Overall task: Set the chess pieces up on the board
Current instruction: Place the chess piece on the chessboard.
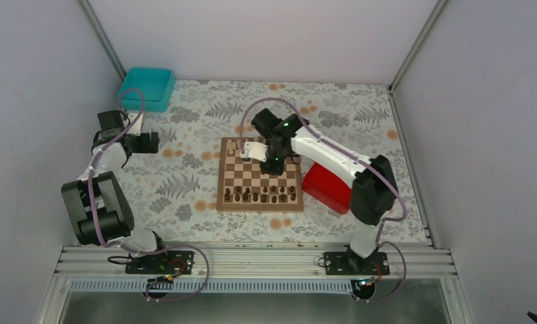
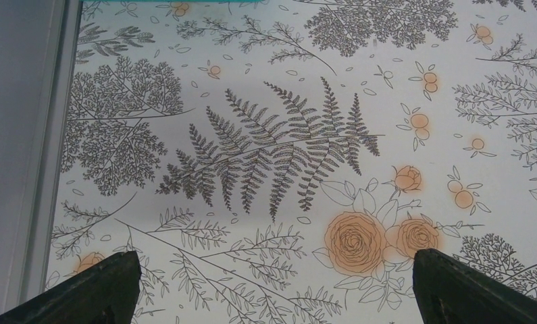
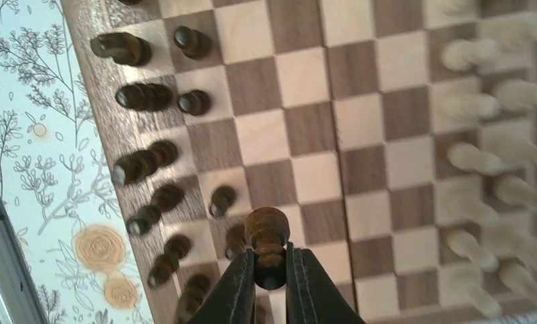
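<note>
The wooden board lies mid-table. Several dark chess pieces stand in rows along its near edge. In the right wrist view they line the board's left rim, some blurred. My right gripper hovers over the board's far half. In its wrist view the gripper is shut on a dark pawn, held upright above the squares beside the dark rows. My left gripper is left of the board. It is open and empty over the floral cloth.
Pale cream pieces stand on the board's opposite side, blurred; they also show in the top view. A red tray sits right of the board under the right arm. A teal bin is at the back left corner.
</note>
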`<state>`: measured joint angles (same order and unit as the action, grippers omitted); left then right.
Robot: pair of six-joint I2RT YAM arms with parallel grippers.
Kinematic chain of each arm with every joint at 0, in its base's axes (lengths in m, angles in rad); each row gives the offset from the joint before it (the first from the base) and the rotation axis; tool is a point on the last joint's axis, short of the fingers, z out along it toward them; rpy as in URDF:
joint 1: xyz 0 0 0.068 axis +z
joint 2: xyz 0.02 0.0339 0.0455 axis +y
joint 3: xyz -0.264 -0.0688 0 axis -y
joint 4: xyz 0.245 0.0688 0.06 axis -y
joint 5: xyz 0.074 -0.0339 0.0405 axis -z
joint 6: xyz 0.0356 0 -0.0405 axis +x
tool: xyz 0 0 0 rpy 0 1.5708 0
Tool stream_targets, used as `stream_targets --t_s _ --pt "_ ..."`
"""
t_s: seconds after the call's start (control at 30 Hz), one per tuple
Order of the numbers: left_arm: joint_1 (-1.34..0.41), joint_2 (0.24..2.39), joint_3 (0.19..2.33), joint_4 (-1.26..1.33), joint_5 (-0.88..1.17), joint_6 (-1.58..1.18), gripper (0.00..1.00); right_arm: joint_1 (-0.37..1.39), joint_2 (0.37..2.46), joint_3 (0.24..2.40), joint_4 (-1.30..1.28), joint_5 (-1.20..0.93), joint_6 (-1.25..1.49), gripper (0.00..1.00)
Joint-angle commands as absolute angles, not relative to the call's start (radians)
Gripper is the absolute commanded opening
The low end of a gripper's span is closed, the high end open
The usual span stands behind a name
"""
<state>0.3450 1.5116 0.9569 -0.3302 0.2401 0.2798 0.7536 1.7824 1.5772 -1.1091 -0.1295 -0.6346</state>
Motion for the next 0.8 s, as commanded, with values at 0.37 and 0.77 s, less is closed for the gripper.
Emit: stream_targets --t_s 0.37,0.77 --pt "0.353 1.474 0.945 -0.321 0.221 0.285 1.0 0.871 1.985 1.676 -1.141 -0.141 -0.676 0.09" --pt "0.354 1.474 0.944 -0.318 0.229 0.284 1.0 0.884 2.028 1.653 -1.13 -0.144 -0.686 0.09"
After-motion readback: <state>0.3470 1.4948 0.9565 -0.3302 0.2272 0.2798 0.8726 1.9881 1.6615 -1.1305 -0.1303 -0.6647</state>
